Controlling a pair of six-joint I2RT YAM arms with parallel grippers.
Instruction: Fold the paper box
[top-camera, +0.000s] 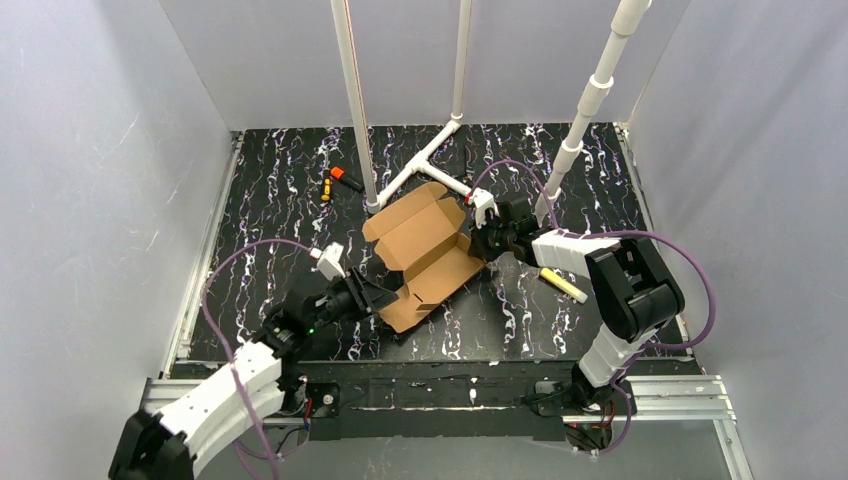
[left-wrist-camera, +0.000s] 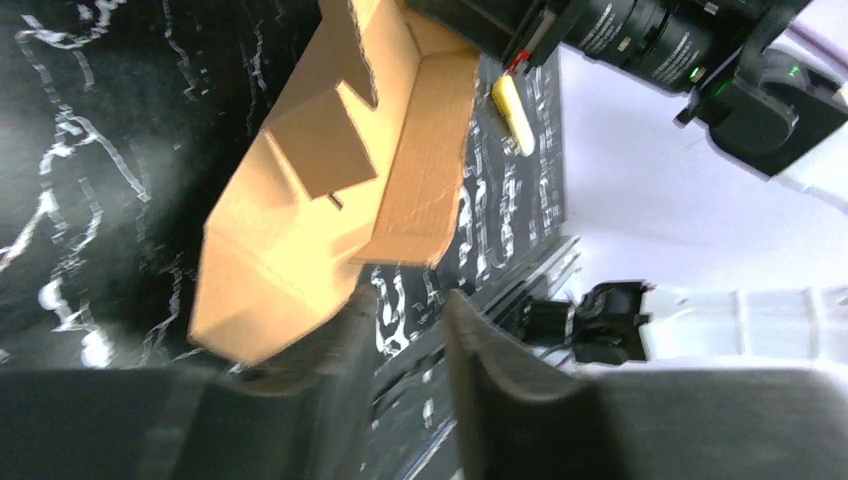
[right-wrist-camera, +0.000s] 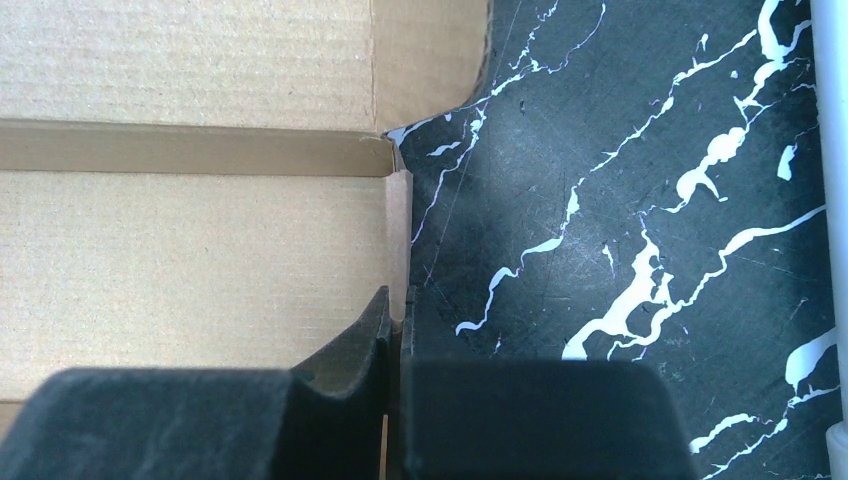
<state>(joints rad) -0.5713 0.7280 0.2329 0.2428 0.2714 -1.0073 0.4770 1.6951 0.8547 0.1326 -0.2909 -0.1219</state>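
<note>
Brown corrugated cardboard paper box (top-camera: 425, 255), half-formed with its flaps open, lies on the black marbled tabletop (top-camera: 520, 320), just on the near side of the white plastic pipe tee (top-camera: 432, 158).

- Long axis: runs diagonally from the pipe tee toward the left arm.
- Right tool (right-wrist-camera: 397, 300): clenched on a thin raised wall at the box's right-hand short end.
- Left tool (left-wrist-camera: 405, 310): released, with bare tabletop showing between its fingers. The box end farthest from the pipe tee sits just beside one finger, not between them.
- Judgement: the left tool is nearer that free end, so it should come in along the axis.
</note>
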